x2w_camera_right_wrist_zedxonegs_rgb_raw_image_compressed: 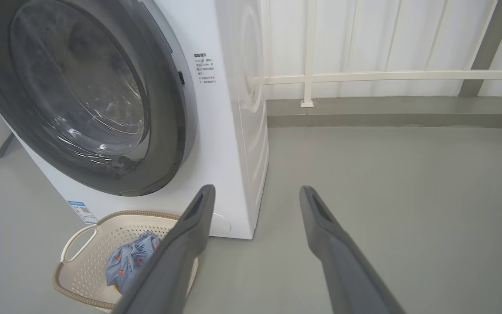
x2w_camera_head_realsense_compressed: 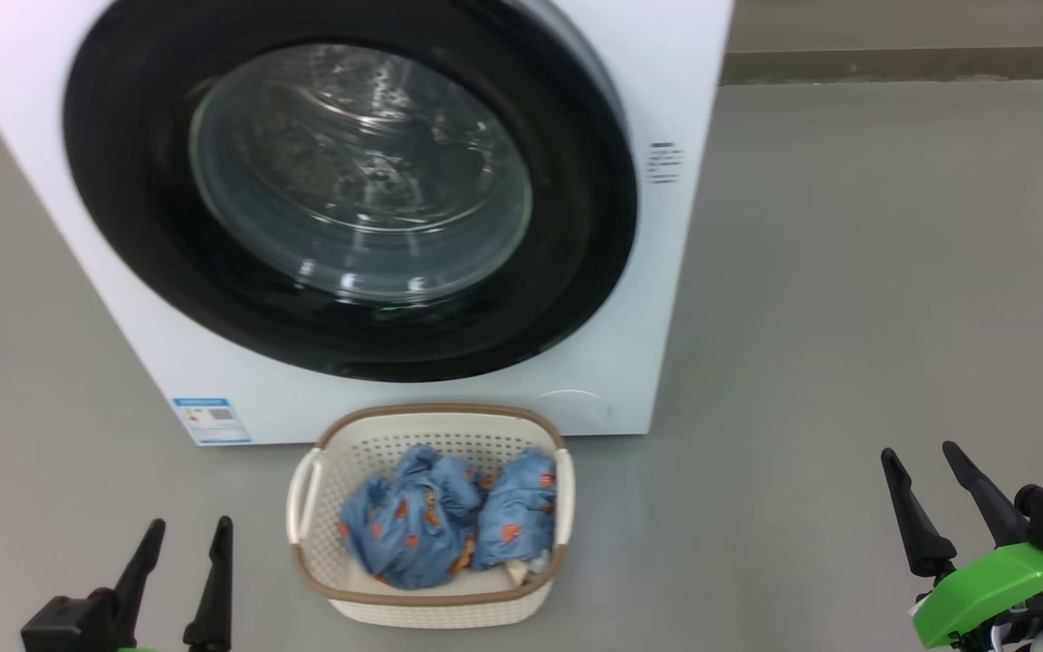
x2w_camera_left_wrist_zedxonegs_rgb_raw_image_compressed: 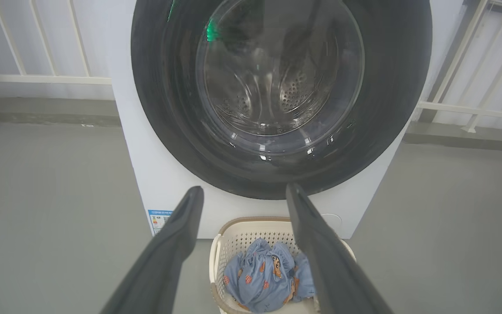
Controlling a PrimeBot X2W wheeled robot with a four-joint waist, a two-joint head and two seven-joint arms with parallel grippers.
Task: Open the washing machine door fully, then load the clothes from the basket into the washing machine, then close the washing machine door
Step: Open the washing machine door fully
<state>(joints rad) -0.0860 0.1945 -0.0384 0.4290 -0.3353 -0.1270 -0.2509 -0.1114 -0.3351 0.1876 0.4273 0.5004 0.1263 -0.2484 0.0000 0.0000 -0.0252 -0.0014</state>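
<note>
A: Grey floor [x2w_camera_head_realsense_compressed: 847, 272] all round the washing machine [x2w_camera_head_realsense_compressed: 684, 81], white railing [x2w_camera_right_wrist_zedxonegs_rgb_raw_image_compressed: 386, 76] behind it. Left gripper [x2w_camera_head_realsense_compressed: 191, 522] low and left of the machine, fingers spread, empty.

B: Washing machine door [x2w_camera_head_realsense_compressed: 123, 181] shut. Basket [x2w_camera_head_realsense_compressed: 435, 412] of clothes [x2w_camera_head_realsense_compressed: 431, 525] on the floor right before the machine. Right gripper [x2w_camera_head_realsense_compressed: 918, 450] off to its right, spread wide, empty too.

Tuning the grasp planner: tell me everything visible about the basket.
The basket is a small cream-white rectangular tub with rounded corners, plastic by its look, with perforated walls, a brown woven-look rim and a loop handle at each end. It stands upright on the grey floor, directly before the washing machine; whether they touch is unclear. Crumpled blue clothes lie inside.
</note>
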